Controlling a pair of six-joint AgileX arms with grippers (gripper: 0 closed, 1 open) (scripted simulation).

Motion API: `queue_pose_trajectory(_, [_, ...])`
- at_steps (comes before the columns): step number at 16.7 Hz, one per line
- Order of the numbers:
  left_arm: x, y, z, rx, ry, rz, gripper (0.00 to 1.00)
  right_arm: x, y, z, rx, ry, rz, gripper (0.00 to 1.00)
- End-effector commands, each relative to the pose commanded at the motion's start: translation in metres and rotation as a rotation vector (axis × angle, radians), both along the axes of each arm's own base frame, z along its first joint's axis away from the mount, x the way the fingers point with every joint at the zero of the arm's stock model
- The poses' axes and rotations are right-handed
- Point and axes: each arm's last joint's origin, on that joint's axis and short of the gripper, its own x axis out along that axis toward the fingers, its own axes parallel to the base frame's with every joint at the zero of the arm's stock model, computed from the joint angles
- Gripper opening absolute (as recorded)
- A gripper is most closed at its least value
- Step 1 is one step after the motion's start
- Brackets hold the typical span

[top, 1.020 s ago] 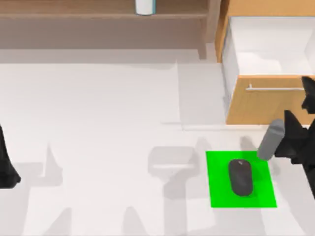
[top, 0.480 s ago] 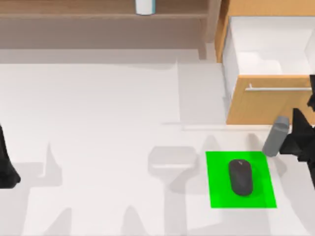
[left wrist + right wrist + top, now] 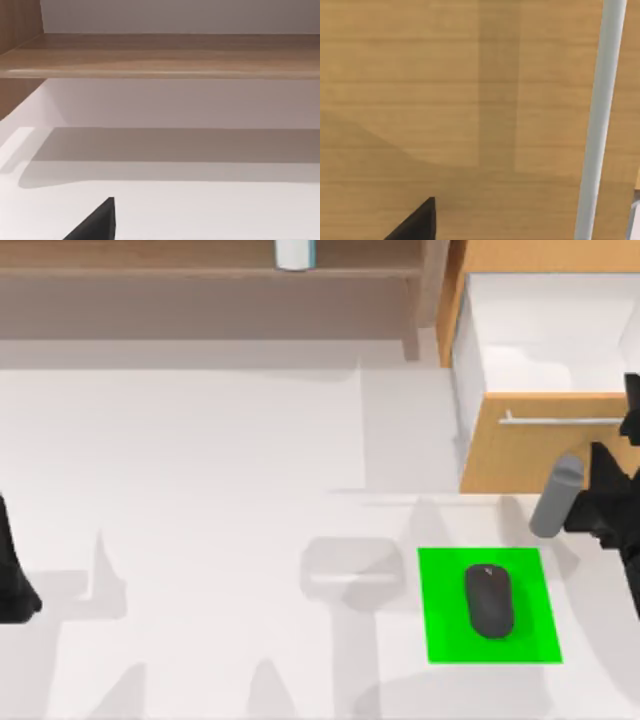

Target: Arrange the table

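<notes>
Green pad [image 3: 445, 640] and mouse [image 3: 489, 601] below drawer [image 3: 520, 455]

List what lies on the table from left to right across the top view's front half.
Left gripper at the table's left edge → green pad → black mouse on the pad → right gripper.

The table [image 3: 200, 460] is seen as a large, flat, plain white surface, smooth and matte, spreading across most of the top view. Grey shadows are cast over it. A small bright green pad [image 3: 445, 635] lies on it toward the right. In the left wrist view its white surface [image 3: 210, 210] is seen running beneath a brown wooden shelf [image 3: 160, 55].
</notes>
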Motion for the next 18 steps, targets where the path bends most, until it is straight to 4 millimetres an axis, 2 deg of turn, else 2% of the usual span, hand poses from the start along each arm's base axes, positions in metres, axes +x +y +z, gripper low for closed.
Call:
queue_pose_trajectory(13, [0.0000,0.0000,0.0000,0.000,0.000,0.000,1.00,0.0000,0.0000,0.0000,0.000,0.000,0.000,0.02])
queue_pose_trajectory(18, [0.0000,0.0000,0.0000,0.000,0.000,0.000,1.00,0.0000,0.0000,0.0000,0.000,0.000,0.000,0.00])
